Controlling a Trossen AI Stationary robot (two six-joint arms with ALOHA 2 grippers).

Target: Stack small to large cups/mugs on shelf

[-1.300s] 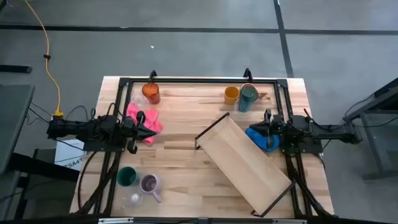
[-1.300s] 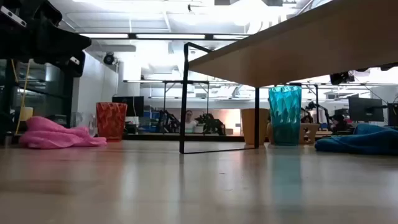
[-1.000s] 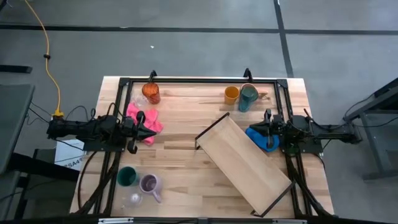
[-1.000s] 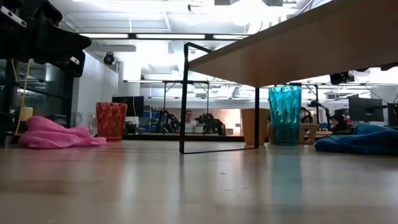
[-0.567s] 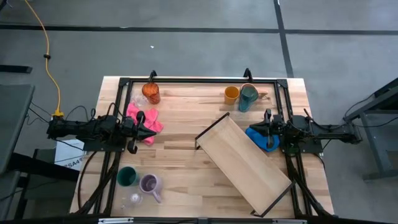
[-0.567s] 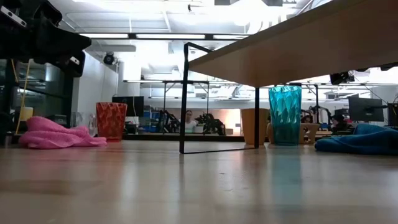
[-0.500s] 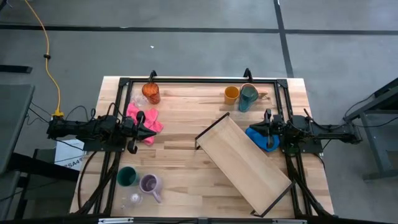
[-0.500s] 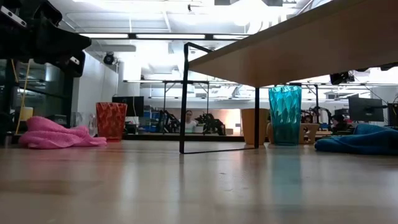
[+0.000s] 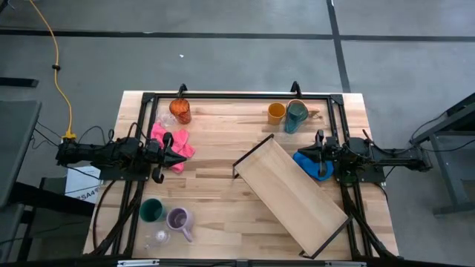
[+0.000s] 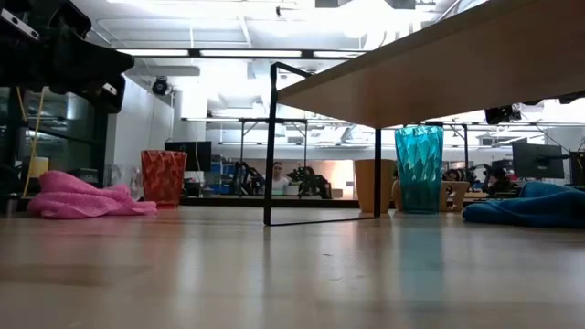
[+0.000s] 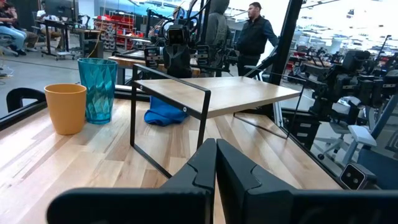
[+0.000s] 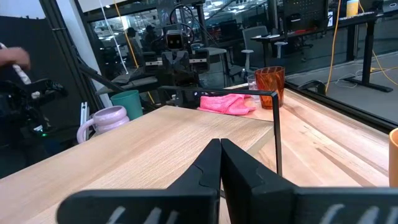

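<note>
Nothing's started yet by the look of it. The left gripper (image 9: 180,156) is parked at the left edge of the table (image 9: 223,215) over the pink cloth (image 9: 182,145), fingers pressed together with nothing in them. The right gripper (image 9: 320,157) sits at the right edge above the blue cloth (image 9: 306,161), also closed and empty.

The shelf (image 9: 293,194) lies diagonally across the right half of the table, bare on top. The cups are scattered: orange tumbler (image 9: 180,111) at the far left corner, yellow cup (image 9: 276,113) and teal tumbler (image 9: 296,116) touching or nearly so at the far right, green cup (image 9: 151,211) and purple mug (image 9: 177,219) near the front left. There's possibly a clear glass (image 9: 159,238) just in front of those, hard to be sure.

What worries me: the yellow cup and teal tumbler stand so close that going for one could knock the other over. The clear glass is easy to misjudge, and the shelf's black frame could catch an arm reaching across.
</note>
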